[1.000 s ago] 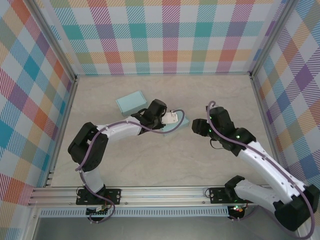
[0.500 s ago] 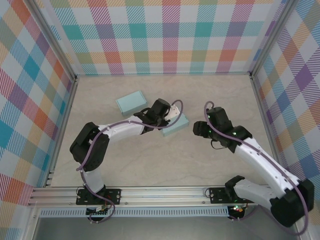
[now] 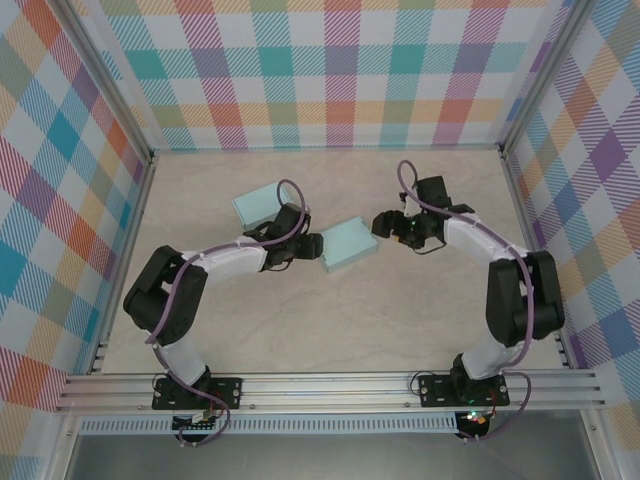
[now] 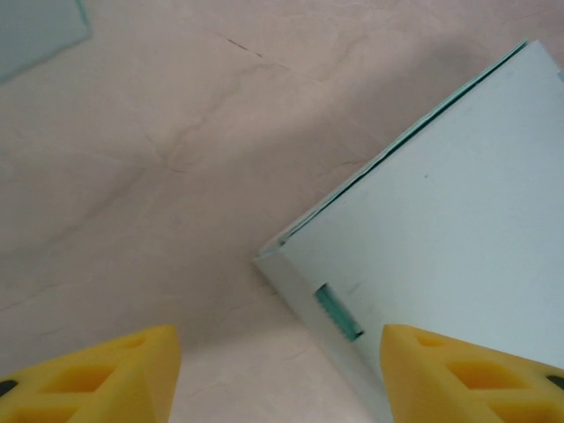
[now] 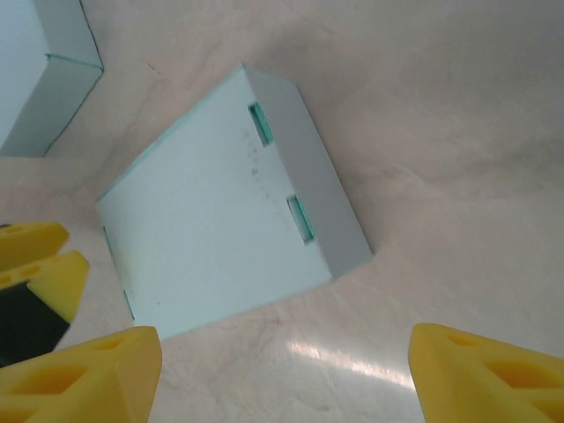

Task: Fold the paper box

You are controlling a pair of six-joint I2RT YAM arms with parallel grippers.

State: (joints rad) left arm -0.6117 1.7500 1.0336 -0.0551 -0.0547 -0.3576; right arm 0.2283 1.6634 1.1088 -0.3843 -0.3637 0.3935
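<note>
The paper box [image 3: 348,245] is pale teal and lies flat and closed on the table, with tabs showing in slots along its side [image 5: 220,220]. My left gripper [image 3: 311,243] is just left of the box and open; in the left wrist view [image 4: 282,379] the box's corner [image 4: 441,220] lies ahead, and nothing is gripped. My right gripper [image 3: 381,222] hangs open to the box's right, a short gap away [image 5: 282,379]. The left gripper's yellow fingers [image 5: 35,256] show at the box's far side in the right wrist view.
A second pale teal box [image 3: 262,205] lies further back and left, behind the left arm [image 5: 35,70]. The marbled table [image 3: 330,330] is enclosed by checkered walls [image 3: 340,70] at the back and both sides.
The left gripper let go of the box and drew back left, opening. The right arm swung toward the back and opened wider. The box now lies flat between the two grippers.
</note>
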